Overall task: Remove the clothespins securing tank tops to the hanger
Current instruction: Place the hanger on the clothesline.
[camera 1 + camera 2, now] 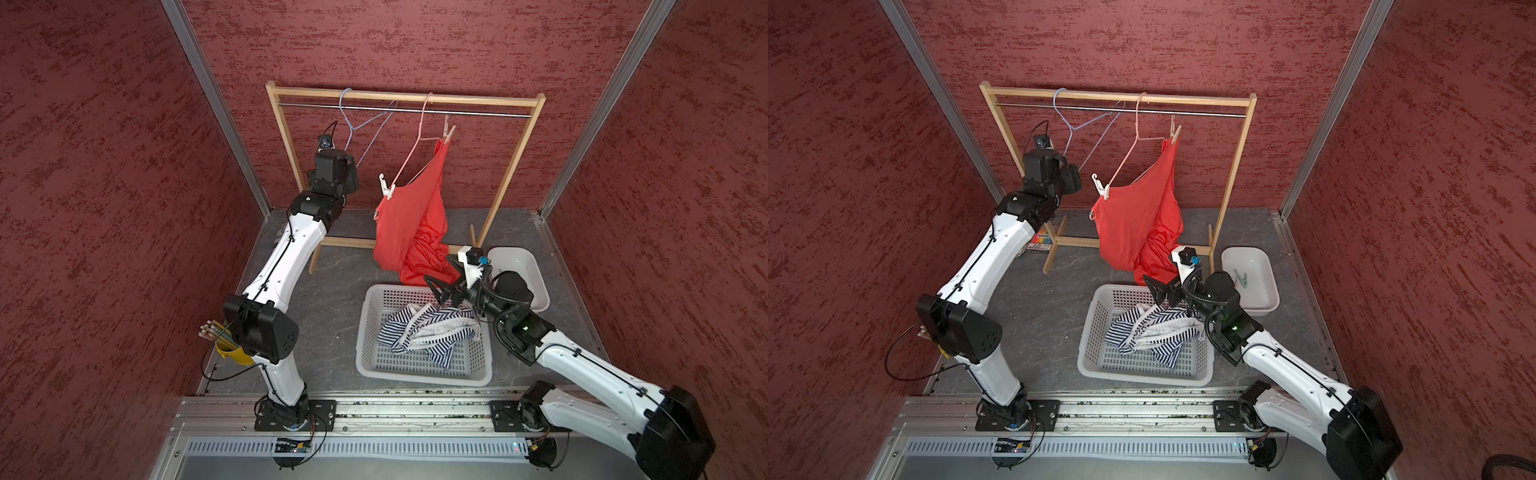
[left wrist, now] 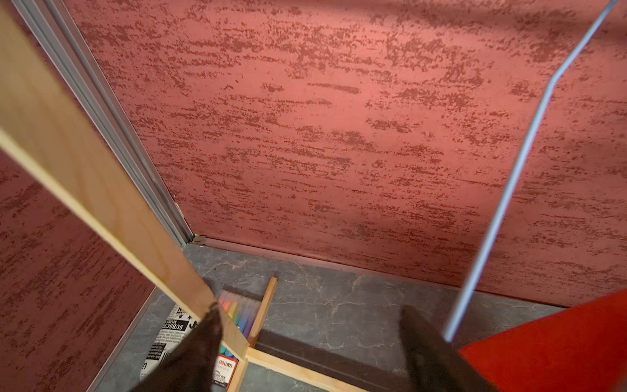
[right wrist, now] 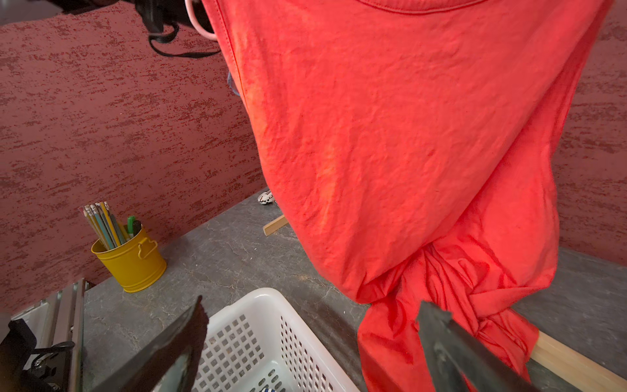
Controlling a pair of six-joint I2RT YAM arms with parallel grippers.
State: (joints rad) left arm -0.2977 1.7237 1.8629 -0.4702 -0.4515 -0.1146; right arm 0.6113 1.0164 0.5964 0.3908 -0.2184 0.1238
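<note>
Black and set wide apart, the left fingers (image 2: 198, 353) grip nothing. In the left wrist view one of them overlaps an upright of the wooden rack (image 2: 84, 176). The other sits just beside the bare wire of the blue hanger (image 2: 509, 190). We cannot tell whether either one touches. The right fingers (image 3: 448, 346) are spread just as wide and are also empty. They hover above the far edge of the white basket (image 3: 261, 297), and one finger is in front of the knotted hem of the orange-red top (image 3: 407, 135). We cannot tell whether it makes contact there.

Red textured walls (image 1: 83, 208) close in the cell around a grey, stone-patterned surface (image 1: 332, 299), and the rack stands at the back of it.

We see the orange-red top hanging from a pink hanger (image 1: 407, 161) on the rack's rail, pinned at both shoulders. The white pin (image 1: 386, 189) is at the lower, nearer end, and the beige pin (image 1: 449, 132) is at the higher end, close to the rail. The striped top (image 1: 428, 332) lies crumpled in the basket. Beside the basket sits a white tub (image 1: 1264, 266) with one greenish pin (image 1: 1241, 277) inside. The blue hanger hangs near the left arm. Smaller things sit at the edges: a yellow pot of pencils (image 3: 130, 261) by the side wall, and a box of markers (image 2: 237, 312) at the foot of the rack.
</note>
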